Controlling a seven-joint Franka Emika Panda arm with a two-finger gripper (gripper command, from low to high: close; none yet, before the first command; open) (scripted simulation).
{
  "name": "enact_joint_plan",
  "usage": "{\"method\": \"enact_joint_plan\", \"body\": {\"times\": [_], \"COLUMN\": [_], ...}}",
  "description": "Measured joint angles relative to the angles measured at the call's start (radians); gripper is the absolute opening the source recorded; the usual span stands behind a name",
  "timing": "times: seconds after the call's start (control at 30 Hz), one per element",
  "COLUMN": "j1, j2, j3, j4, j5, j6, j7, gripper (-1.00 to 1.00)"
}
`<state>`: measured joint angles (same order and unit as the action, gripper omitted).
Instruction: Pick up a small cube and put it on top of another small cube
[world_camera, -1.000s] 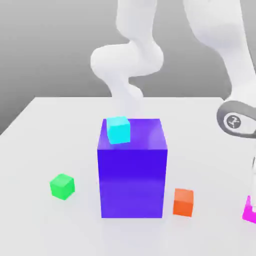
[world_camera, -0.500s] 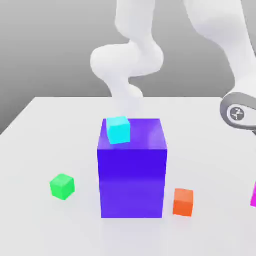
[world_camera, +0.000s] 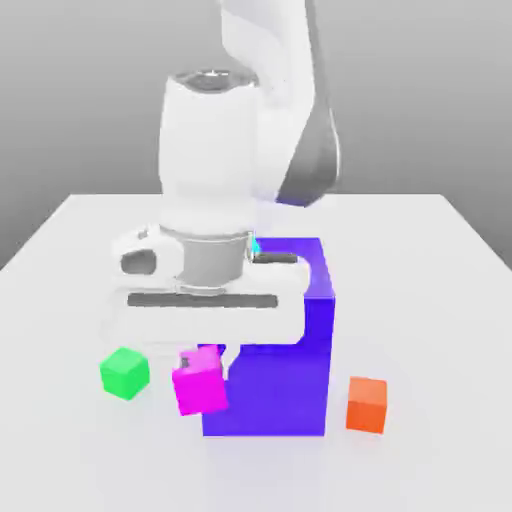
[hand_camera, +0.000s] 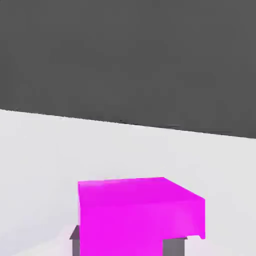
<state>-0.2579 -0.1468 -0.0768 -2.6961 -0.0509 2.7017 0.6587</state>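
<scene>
Fingers (hand_camera: 75, 239): clamped on the magenta cube (world_camera: 200, 388), carried above the table (world_camera: 90, 250), at three o'clock of the green cube (world_camera: 124, 373). Handling: centre directly overhead, square the edges, descend gently before letting go.

My arm drops in from above in the exterior view, its white wrist and hand in front of the blue block (world_camera: 290, 390), hand pointing down. My gripper (world_camera: 200, 372) is clamped on the pink cube (world_camera: 199, 388), held tilted just beside the block's lower corner, on the exterior view's left.
</scene>
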Motion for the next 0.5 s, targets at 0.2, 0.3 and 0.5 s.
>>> {"method": "enact_joint_plan", "body": {"times": [0.2, 0.3, 0.5], "j1": [-0.172, -0.175, -0.169], "j2": [-0.069, 0.01, 0.177], "j3": [-0.106, -0.117, -0.097], "j4": [-0.191, -0.206, -0.202], "j5": [-0.029, -0.009, 0.084], "j6": [-0.006, 0.069, 0.226], "j7": [0.106, 0.102, 0.04], "gripper": [-1.0, -1.0, 1.0]}}
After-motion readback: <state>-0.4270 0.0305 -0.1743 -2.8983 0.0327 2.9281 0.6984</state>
